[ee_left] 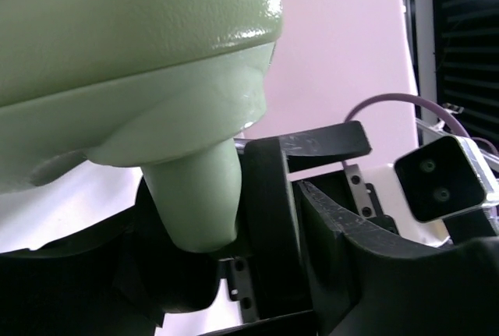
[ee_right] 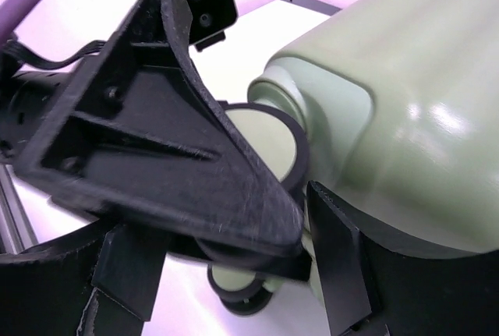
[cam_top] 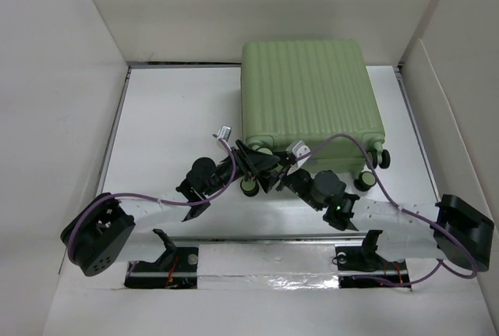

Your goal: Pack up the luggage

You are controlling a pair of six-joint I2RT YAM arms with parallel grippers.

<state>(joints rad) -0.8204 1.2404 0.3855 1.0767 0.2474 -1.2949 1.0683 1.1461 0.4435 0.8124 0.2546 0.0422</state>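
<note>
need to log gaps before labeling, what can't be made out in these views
1. Inside of the luggage: top view, closed shell hides it.
2. Left gripper open or shut: top view too small; left wrist view filled by the luggage corner.
3. Right gripper open or shut: right wrist view blocked by a large black part up close.

- The left arm is lying extended from its base at the near left, running forward and toward the centre, with its wrist pointing rightward.
- The right arm is lying extended from its base at the near right, running forward and leftward.
- The left gripper is standing with its jaws apart, its fingers showing at opposite sides of its wrist view.
- The right gripper is likewise standing with its fingers spread.
- The two grippers are overlapping near the centre, with one left finger crossing just before the right wrist camera.
</note>
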